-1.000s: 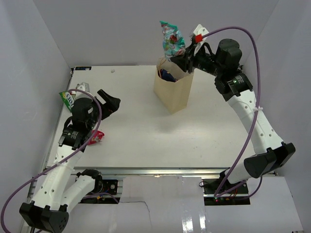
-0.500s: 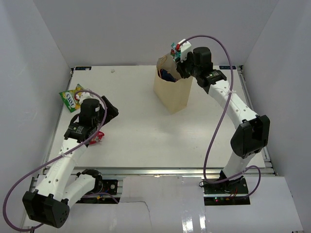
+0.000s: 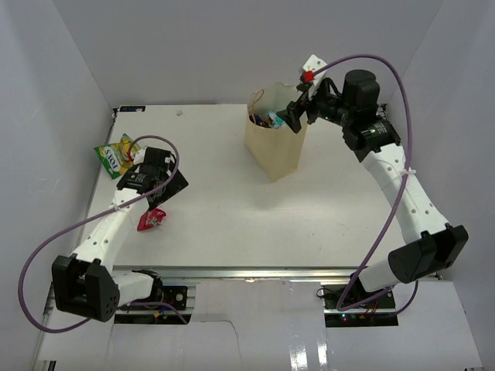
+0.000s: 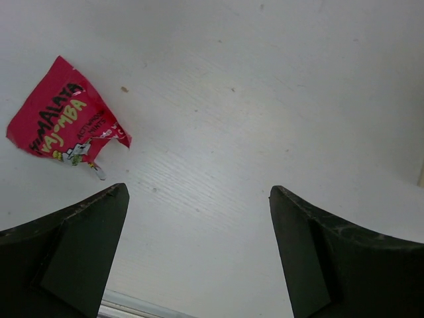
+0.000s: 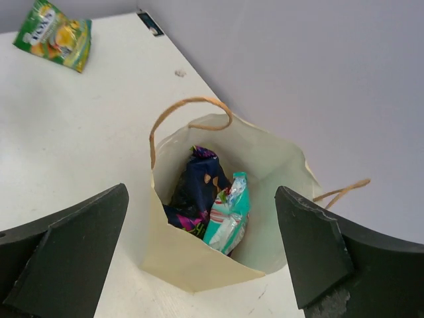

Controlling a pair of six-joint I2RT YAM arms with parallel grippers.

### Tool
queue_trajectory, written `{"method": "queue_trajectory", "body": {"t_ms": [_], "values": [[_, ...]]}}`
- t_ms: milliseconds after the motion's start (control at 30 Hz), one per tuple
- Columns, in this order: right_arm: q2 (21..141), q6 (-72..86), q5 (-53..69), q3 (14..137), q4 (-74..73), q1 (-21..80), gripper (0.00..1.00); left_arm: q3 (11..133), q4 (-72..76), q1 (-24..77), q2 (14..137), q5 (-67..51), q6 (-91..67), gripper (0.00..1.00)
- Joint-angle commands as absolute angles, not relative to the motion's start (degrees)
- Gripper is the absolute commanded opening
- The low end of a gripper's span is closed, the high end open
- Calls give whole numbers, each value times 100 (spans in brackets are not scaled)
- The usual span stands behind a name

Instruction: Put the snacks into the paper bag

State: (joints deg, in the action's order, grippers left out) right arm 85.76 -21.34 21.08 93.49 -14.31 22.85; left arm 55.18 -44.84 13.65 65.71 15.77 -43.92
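Note:
The tan paper bag stands upright at the back of the table, its mouth open. Looking down from the right wrist, the paper bag holds a dark blue-purple chip bag and a teal packet. My right gripper hovers open above the bag's mouth, and the right gripper has nothing between its fingers. A red packet lies flat on the table at the left. My left gripper is open just right of the red packet; the left gripper is empty. A green-yellow packet lies further back on the left.
White walls close in the table on the left, back and right. A metal rail runs along the near edge just below the left gripper. The bag's thin handles stick up and outward from its rim.
My right gripper has opened and the teal packet it held above the bag now lies inside. My left gripper has swung lower and nearer the red packet.

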Motion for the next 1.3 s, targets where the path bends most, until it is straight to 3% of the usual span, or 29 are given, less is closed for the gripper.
{"method": "queue_trajectory", "body": {"t_ms": [0,300,567,700,800,833,867,967,1067,1200,1267], "values": [[8271,-2320,3654,9326,-1528,1917,97,5950,-5358,1257,7003,2047,-4535,98],[7261,-2566,4122,7105,-1951,1600,98,6073,-5977,1248,8375,3234,-4211,91],[6944,-2470,4411,6548,-1960,1477,98,5977,-5355,1161,9403,3446,-3850,84],[6882,-2487,4588,6486,-2013,1477,98,5986,-5072,1081,9693,3165,-3709,70],[6820,-2514,4746,6460,-2074,1477,99,5907,-4896,1011,9773,3007,-3621,53],[6794,-2531,4859,6443,-2100,1477,99,5889,-4861,993,9765,2962,-3595,46],[6759,-2583,4921,6434,-2127,1477,99,5889,-4817,976,9739,2910,-3551,33],[6671,-2794,5272,6407,-2267,1477,100,5862,-4694,914,9528,2620,-3420,12],[6627,-3119,5913,6425,-2566,1477,100,5923,-4536,914,9133,2102,-3218,2],[6627,-3935,7011,6486,-3102,1564,97,6056,-4220,905,8527,935,-3146,0],[6662,-3946,6979,6443,-3085,1748,95,6056,-3877,914,8210,-32,-3277,0]]}}
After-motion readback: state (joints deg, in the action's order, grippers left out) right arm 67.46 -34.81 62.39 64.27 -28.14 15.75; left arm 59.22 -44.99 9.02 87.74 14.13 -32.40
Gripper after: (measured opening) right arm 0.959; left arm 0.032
